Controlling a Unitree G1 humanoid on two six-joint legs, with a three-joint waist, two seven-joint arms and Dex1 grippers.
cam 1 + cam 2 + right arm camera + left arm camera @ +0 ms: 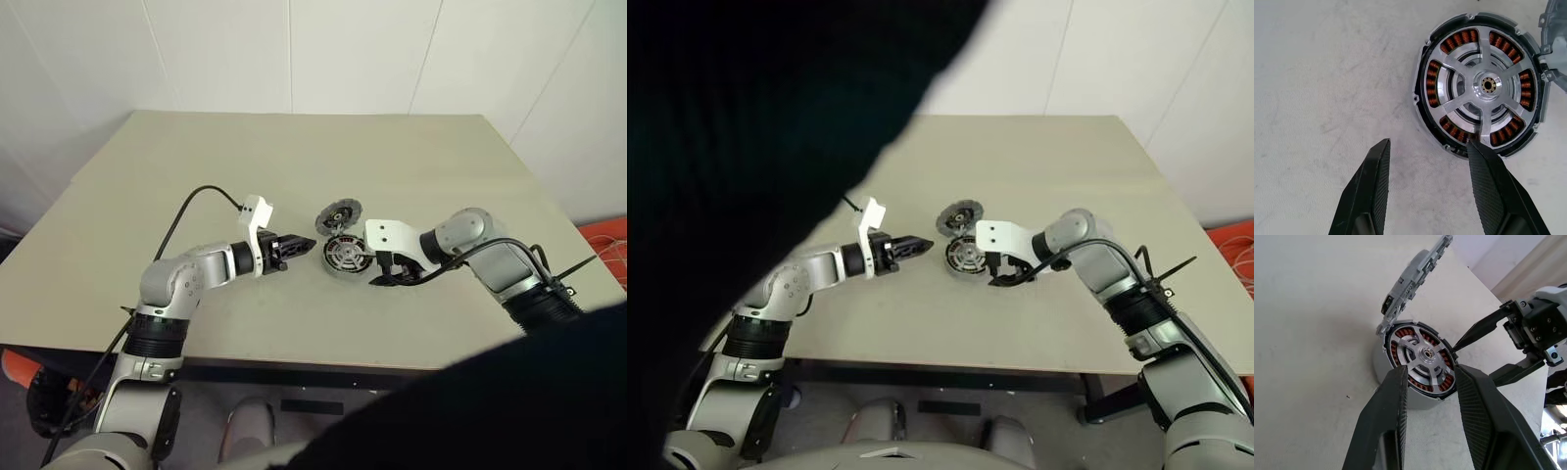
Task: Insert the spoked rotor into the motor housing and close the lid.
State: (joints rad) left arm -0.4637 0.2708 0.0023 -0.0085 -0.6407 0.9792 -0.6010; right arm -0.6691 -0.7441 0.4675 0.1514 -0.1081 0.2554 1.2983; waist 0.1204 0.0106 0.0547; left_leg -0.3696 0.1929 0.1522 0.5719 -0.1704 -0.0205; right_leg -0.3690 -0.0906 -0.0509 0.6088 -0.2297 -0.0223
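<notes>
The housing [1481, 85] lies flat near the middle of the worktop [294, 176], between the two grippers, and the silver six-spoked rotor [1488, 87] already sits in it, copper windings showing through the openings around a small brass hub. The lid [1413, 281] stands up on edge, hinged or propped at the housing's far rim, so by my reading the insertion is done and only the closing is left. The left gripper [297, 245] points at the housing from just beside it, its jaws partly apart and holding nothing; the right gripper [1427, 152] hangs over the housing's near edge, jaws wide and empty, one finger tip at the rim, though contact cannot be made out. The assembly looks like rigid metal, dense for its size and smooth on the outside, so it would probably slide on the worktop if pushed from one side only; bracing it with one gripper while the other acts seems wise. The lid looks thin and stiff, and is best taken at its free upper edge and tipped down, not pinched across the face. The windings are the delicate part and should be kept clear of finger tips. The left wrist view shows the lid's tilt and thin ribbed edge, which the right wrist view cuts off; that view, looking straight down, shows the rotor seated evenly. The head views place both arms.
</notes>
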